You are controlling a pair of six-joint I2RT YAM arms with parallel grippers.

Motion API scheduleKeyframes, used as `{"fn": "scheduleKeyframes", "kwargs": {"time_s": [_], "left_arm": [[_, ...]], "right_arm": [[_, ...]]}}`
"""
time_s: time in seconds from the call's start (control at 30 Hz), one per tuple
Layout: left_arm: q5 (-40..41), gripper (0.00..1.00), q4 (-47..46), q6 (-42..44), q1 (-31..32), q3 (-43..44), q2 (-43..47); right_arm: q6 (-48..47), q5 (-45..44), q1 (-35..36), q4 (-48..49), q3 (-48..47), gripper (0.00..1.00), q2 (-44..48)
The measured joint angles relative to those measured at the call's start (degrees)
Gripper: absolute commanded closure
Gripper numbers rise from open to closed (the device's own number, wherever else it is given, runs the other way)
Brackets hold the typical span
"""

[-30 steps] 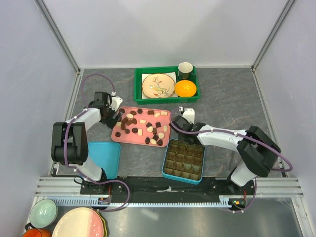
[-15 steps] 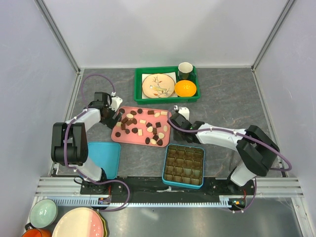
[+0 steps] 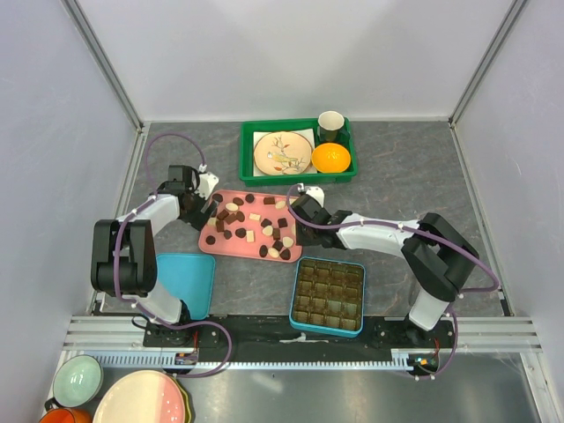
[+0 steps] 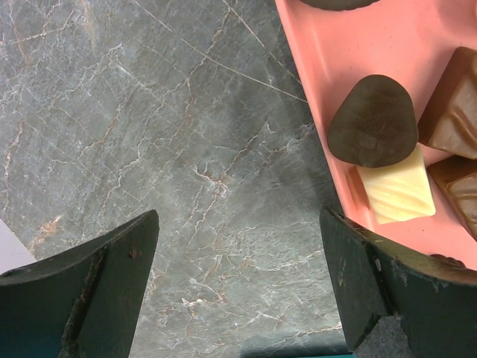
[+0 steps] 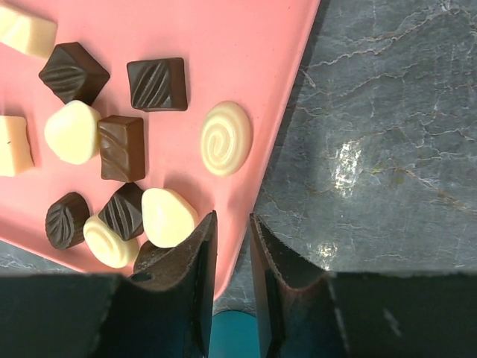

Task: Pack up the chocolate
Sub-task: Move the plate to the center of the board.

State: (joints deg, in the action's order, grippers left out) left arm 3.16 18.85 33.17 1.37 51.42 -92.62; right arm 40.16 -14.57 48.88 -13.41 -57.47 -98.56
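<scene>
Many small dark, light brown and cream chocolate pieces (image 3: 264,225) lie on a pink tray (image 3: 204,244). A teal box (image 3: 328,291) with empty brown compartments stands in front of it. My right gripper (image 3: 298,211) is at the tray's right edge; in the right wrist view its jaws (image 5: 232,216) are nearly together with the tray's rim (image 5: 246,45) between them, next to a cream swirl piece (image 5: 226,138). My left gripper (image 3: 207,204) is open at the tray's left edge (image 4: 320,67), over bare table (image 4: 238,216), near a dark piece (image 4: 373,119) and a cream piece (image 4: 395,186).
A green bin (image 3: 300,179) at the back holds a patterned plate (image 3: 283,152), a cup (image 3: 330,125) and an orange (image 3: 331,158) bowl. A teal lid (image 3: 185,282) lies at the front left. Bowls (image 3: 75,379) and a plate (image 3: 141,401) sit below the rail.
My right gripper has moved left to the pink tray's right edge. The left arm has barely moved.
</scene>
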Motion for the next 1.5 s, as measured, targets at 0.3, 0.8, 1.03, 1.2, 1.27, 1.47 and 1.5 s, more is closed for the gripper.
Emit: {"fn": "scheduleKeyframes", "kwargs": {"time_s": [0.3,0.8,1.03,1.2,1.27,1.47,1.5], "left_arm": [[0.0,0.04,0.0,0.0,0.02,-0.02,0.02],[1.31,0.04,0.11,-1.05,6.01,0.31,-0.28],[2.86,0.04,0.76,-2.71,11.5,3.34,-2.91],[2.91,0.04,0.81,-4.26,14.53,5.81,-5.11],[2.97,0.04,0.85,-4.79,15.41,6.64,-5.79],[3.02,0.03,1.75,-6.16,16.5,7.56,-6.25],[3.06,0.01,2.32,-6.4,16.5,7.72,-6.25]], "right_arm": [[-1.68,-0.63,-0.09,0.2,-0.35,0.84,-2.67],[-4.0,-3.52,-7.87,-0.02,-1.57,0.86,-3.63],[-3.5,-6.4,-9.84,-1.49,0.13,0.85,-1.99],[-2.71,-8.76,-10.95,-3.91,1.33,0.58,-0.52],[-2.45,-10.23,-11.19,-5.18,1.92,0.47,0.2],[-2.49,-14.29,-11.26,-10.03,3.13,0.46,4.96],[-2.47,-15.17,-11.26,-11.08,3.06,0.46,6.78]]}}
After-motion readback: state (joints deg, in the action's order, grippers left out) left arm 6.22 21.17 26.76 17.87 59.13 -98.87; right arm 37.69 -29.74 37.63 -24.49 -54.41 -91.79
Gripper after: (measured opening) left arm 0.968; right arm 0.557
